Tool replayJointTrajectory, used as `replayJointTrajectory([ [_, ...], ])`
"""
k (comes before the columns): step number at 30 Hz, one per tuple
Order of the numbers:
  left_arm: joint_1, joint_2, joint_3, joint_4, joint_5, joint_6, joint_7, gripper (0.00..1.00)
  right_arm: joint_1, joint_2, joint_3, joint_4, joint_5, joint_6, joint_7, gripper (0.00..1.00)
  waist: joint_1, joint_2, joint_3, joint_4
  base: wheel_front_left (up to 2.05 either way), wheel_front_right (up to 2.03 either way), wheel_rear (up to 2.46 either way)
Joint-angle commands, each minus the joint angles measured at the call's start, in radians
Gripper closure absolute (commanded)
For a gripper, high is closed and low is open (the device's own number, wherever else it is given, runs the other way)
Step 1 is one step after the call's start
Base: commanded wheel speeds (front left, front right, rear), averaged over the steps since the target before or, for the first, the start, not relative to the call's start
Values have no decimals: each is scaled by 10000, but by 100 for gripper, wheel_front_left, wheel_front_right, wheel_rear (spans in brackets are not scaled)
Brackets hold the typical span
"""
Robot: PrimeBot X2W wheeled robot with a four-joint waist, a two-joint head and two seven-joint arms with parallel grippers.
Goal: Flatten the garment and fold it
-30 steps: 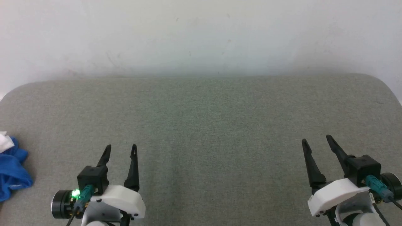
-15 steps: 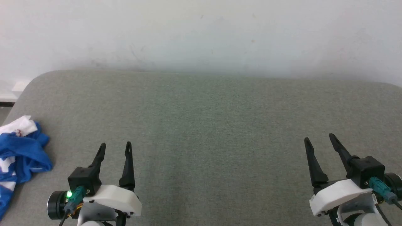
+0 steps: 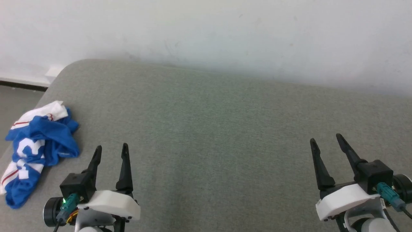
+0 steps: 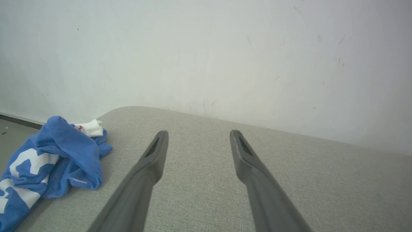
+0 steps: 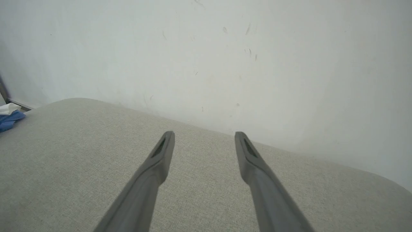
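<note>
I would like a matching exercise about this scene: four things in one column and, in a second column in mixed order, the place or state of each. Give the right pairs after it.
Column one
1. garment
2. left gripper
3. right gripper
4. wall

Column two
a. open, at the lower right of the head view
b. white, behind the grey surface
c. crumpled, at the left edge of the grey surface
d. open, close beside the garment

Pairs: 1-c, 2-d, 3-a, 4-b

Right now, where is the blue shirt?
In the head view the blue shirt lies crumpled at the left edge of the grey padded surface, just left of the open left gripper.
</note>
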Motion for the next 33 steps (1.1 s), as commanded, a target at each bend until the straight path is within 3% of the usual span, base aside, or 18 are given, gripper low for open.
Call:
replayJointTrajectory([
  [1, -69, -21, 85, -46, -133, 41, -99, 0, 12, 18, 24, -83, -72, -3, -108, 0, 0, 0, 17, 242, 0, 0, 0],
  [23, -177, -30, 460, -213, -583, 284, -559, 0, 81, 25, 109, -387, 14, -4, -348, 0, 0, 0, 267, 1606, -3, -3, -3],
  [33, -1405, -35, 1316, -705, -795, 203, -768, 0, -149, 28, 137, -631, -136, -5, -279, 0, 0, 0, 932, 1790, 0, 0, 0],
])
